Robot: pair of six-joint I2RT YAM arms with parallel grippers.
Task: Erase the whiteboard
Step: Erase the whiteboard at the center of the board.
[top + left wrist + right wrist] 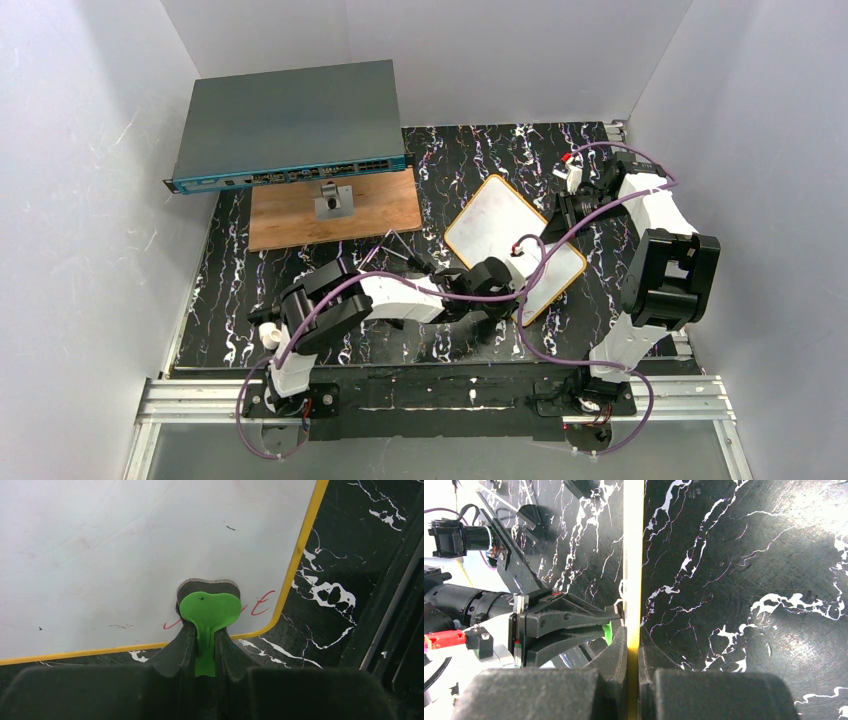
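The whiteboard [500, 232] has a yellow frame and lies tilted on the dark marbled table. My left gripper [205, 632] is shut on a green eraser [210, 611]. The eraser's dark pad rests on the board near its lower right corner. Red marker strokes [261, 603] show on both sides of the pad; the rest of the board is mostly white with faint smudges. My right gripper [633, 637] is shut on the board's yellow edge [633, 555]. In the top view the left gripper [518, 265] is over the board's near part and the right gripper [556, 222] is at its right edge.
A grey network switch [290, 125] stands at the back left, partly over a wooden board [335, 215] that carries a small grey part [333, 200]. A small white cylinder [268, 335] sits by the left arm's base. White walls enclose the table.
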